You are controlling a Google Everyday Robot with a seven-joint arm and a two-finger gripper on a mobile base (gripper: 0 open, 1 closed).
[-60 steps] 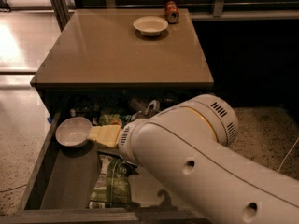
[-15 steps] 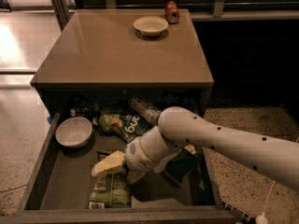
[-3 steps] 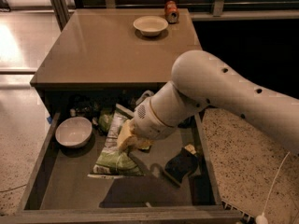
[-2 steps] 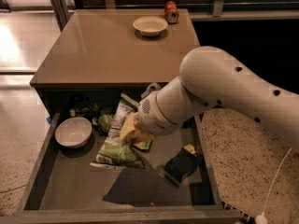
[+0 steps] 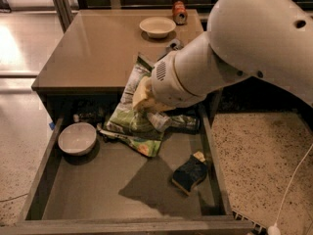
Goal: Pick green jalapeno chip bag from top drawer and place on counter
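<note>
Camera view: jaws grip chip bag at counter edge.

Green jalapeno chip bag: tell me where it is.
Camera view, centre: the gripper holds the green jalapeno chip bag above the top drawer, right of the white bowl.

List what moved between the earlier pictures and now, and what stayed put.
The gripper, earlier low in the top drawer, has closed on the green jalapeno chip bag and lifted it back and up; the bag's top now overlaps the front edge of the counter. Unmoved: the white bowl and dark pad in the drawer, the shallow bowl and can on the counter.
</note>
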